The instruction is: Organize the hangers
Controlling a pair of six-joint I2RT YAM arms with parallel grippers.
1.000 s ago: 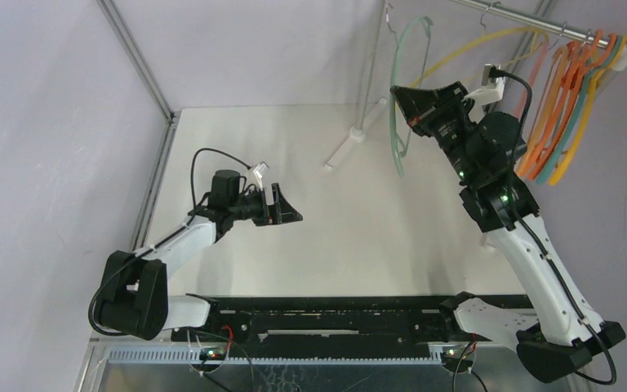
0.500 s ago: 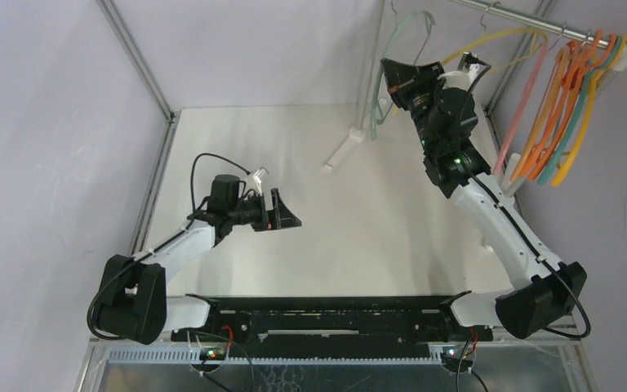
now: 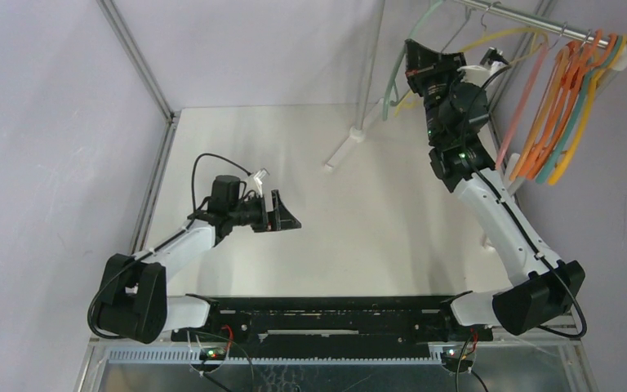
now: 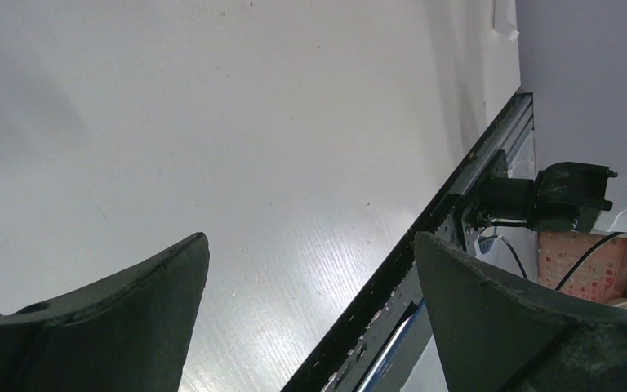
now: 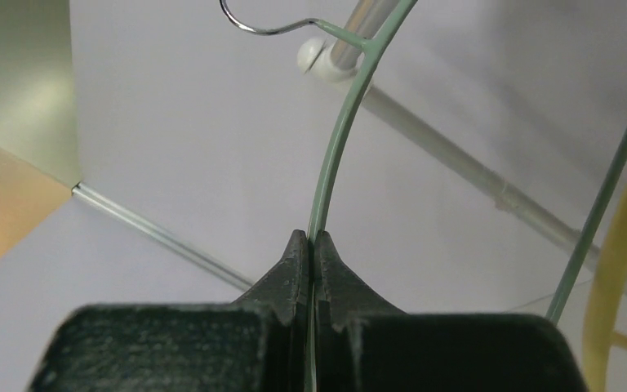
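My right gripper [image 3: 416,61] is raised high beside the rack and is shut on a pale green hanger [image 5: 344,131], pinching its thin arm between the fingertips [image 5: 311,241]. The hanger's wire hook [image 5: 269,28] sits just off the capped end of the rack pole [image 5: 339,53]. In the top view the pale green hanger [image 3: 393,77] hangs by the gripper. A yellow hanger [image 3: 502,34] is on the rail, and several orange, pink, teal and yellow hangers [image 3: 559,106] hang bunched at the rail's right end. My left gripper [image 3: 287,214] is open and empty low over the table.
The steel rail [image 3: 531,20] runs across the top right. The rack's white upright and foot [image 3: 357,135] stand at the table's back. The white table [image 3: 359,229] ends at a black rail [image 4: 424,245] along the near edge. Grey walls close in on three sides.
My right arm has swung toward the rail, carrying the pale green hanger level to near the pole. The left arm has stayed put.
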